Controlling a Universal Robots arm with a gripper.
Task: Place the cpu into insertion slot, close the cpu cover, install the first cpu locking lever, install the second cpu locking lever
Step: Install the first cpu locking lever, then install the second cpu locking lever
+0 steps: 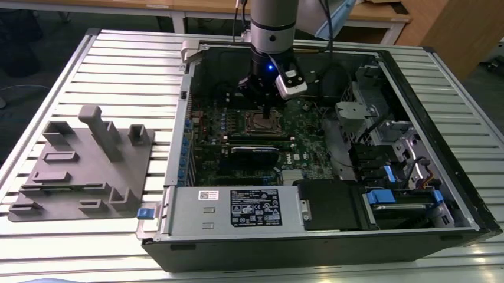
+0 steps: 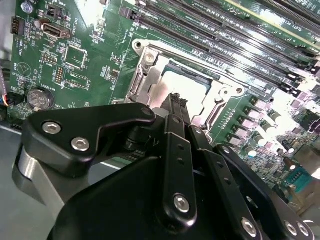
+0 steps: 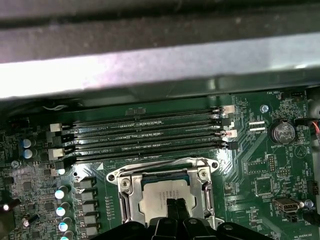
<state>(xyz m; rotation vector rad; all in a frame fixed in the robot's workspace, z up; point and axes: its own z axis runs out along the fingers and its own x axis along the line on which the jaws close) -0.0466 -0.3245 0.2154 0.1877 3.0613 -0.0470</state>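
- Pincer (image 3: 176,210) sits low over the socket, bottom centre of the first wrist view. The black fingertips (image 3: 176,204) stand together with no gap that I can make out, resting on or just above the cpu (image 3: 162,197). Closed, as far as shows; gripping nothing visible.
- Cpu: pale grey square lying flat inside the slot (image 3: 165,192), lower centre of that frame. It looks seated, not held.
- Cover (image 3: 131,192): the silvery frame lies around the chip with the chip showing through its window. Whether it is fully down I cannot tell.
- Key relation: the chip is straight under the fingertips, not off to a side. The socket is near square, so no long axis to speak of. The memory slots (image 3: 145,132) run across the frame just above it.
- Second wrist view: pincer (image 2: 176,107) body looms across the lower frame, with the tips meeting over the bright chip (image 2: 172,85) at centre. The frame (image 2: 145,65) edge and its corner screw show at upper centre, and the coin battery (image 2: 39,98) lies at left.
- Exterior view: the arm (image 1: 272,23) comes down from top centre into the open computer case (image 1: 441,177), pincer (image 1: 264,103) just above the socket (image 1: 256,122) on the board. Case lies on a slatted desk (image 1: 118,71). A grey fixture block (image 1: 87,162) sits at the frame's left, well apart.
- Levers: not clear enough to place in either wrist view.
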